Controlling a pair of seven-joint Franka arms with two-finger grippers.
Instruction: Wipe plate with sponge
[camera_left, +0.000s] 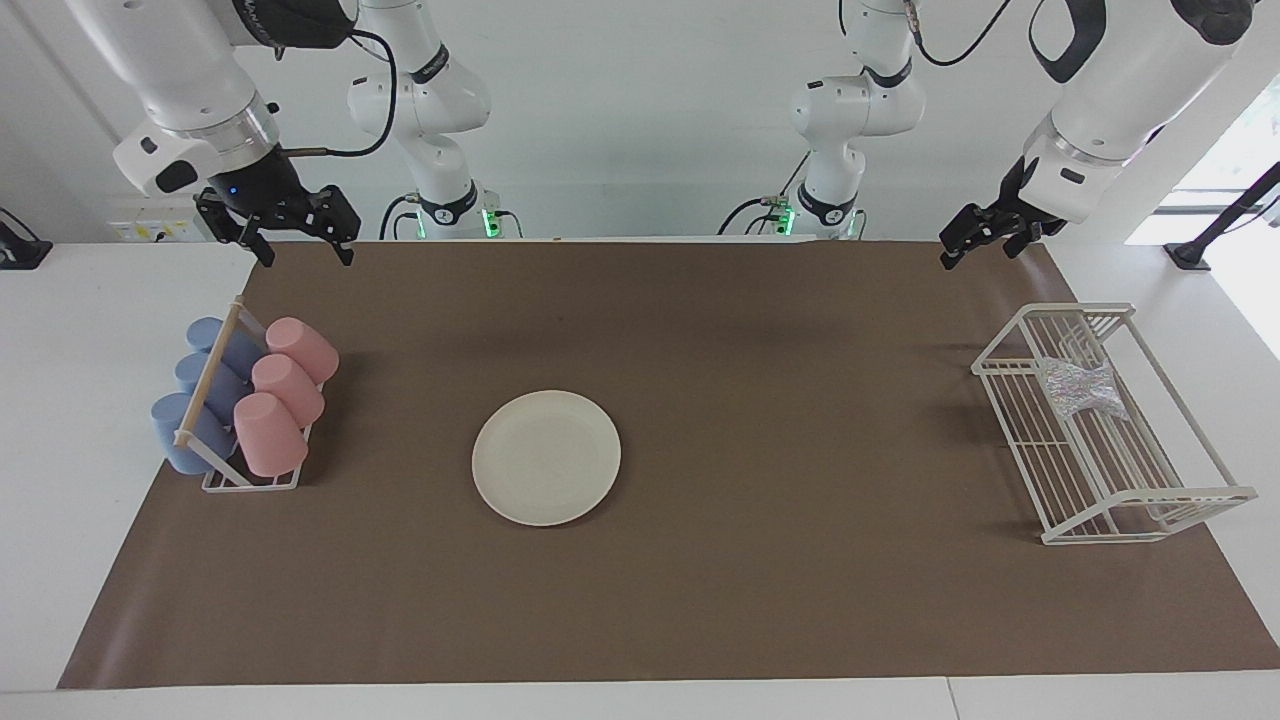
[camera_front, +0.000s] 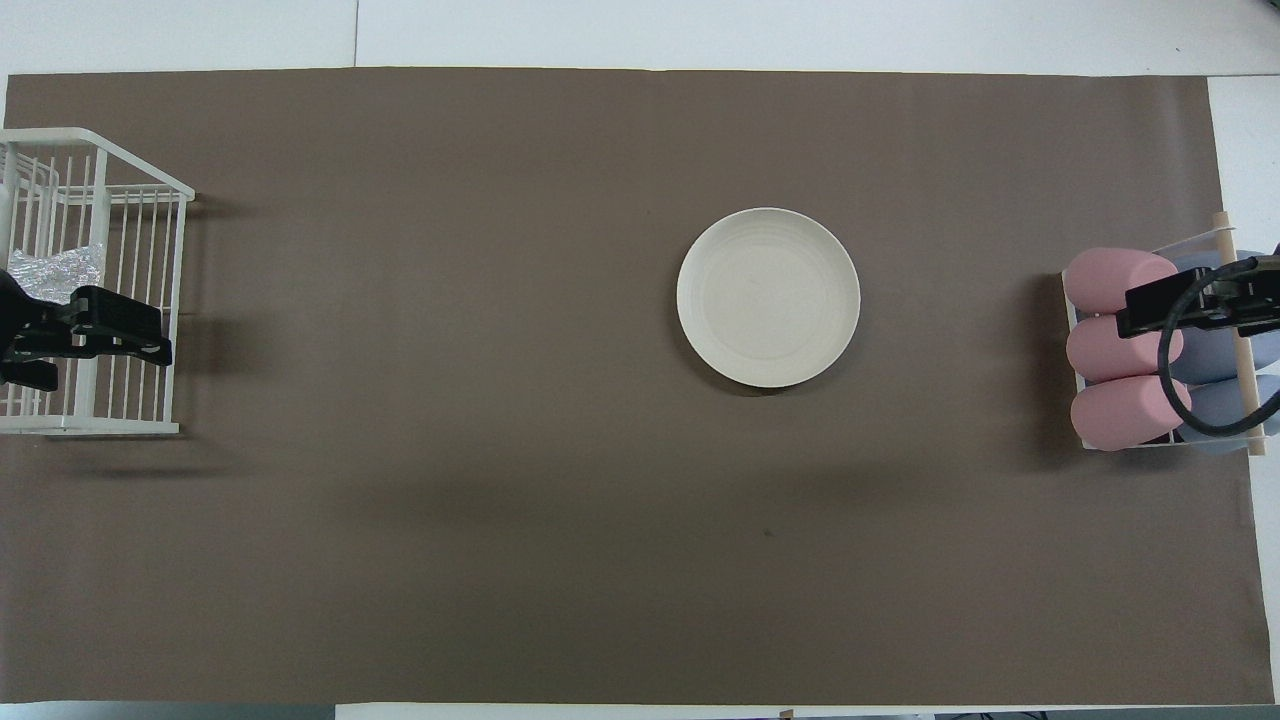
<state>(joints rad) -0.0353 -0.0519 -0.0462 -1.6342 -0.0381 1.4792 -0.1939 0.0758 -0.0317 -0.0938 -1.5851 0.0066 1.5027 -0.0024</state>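
White arms, black tools, cables.

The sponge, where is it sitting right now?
The sponge lies inside the white wire rack at the left arm's end of the table, well apart from the plate.

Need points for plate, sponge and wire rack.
plate (camera_left: 546, 457): facing view, centre of its face.
sponge (camera_left: 1078, 387): facing view, pinched middle, lying in the rack.
wire rack (camera_front: 125, 162): overhead view, top rim bar.
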